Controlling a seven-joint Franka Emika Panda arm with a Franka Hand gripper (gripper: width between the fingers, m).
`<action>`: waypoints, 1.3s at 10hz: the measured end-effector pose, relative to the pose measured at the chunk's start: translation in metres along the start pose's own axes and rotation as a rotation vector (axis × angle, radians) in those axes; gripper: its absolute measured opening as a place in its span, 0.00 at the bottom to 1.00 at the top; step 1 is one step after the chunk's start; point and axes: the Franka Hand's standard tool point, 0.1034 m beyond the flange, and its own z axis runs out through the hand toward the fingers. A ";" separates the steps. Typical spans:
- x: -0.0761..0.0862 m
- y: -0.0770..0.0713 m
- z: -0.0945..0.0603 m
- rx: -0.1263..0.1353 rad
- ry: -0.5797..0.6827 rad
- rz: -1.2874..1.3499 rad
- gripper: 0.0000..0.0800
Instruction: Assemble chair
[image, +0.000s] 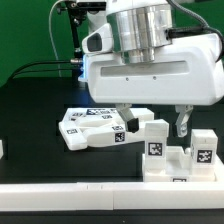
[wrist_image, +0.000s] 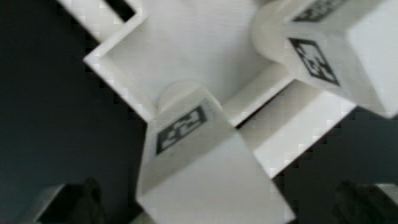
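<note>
**Gripper released and spread wide, straddling 1 upright chair block**

My arm fills the top of the exterior view. Under it my gripper is released. Its 2 fingers are spread wide, 1 on each side of an upright block, with a gap showing on both sides, so I grasp nothing. The finger toward the exterior view's left hangs over the end of the flat panel group; I cannot tell whether it touches it.

The black table carries all the chair's white pieces. The flat panel group is the largest. It lies toward the exterior view's left of my gripper and shows several square tags on top, and I cannot tell whether it is 1 piece or more.

I count 2 upright blocks, each with 1 tag facing the camera: the one between my fingers and a second block near it, toward the exterior view's right. A lower white part sits between them.

In the wrist view, 1 tagged post rises between my 2 dark fingertips. A flat white panel lies beyond it, and 1 more tagged block sits beside that panel.
</note>
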 end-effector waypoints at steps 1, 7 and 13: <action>0.001 0.002 0.003 -0.018 0.009 -0.187 0.81; 0.000 -0.001 0.008 -0.023 0.021 -0.103 0.36; 0.001 -0.002 0.008 -0.016 0.000 0.775 0.36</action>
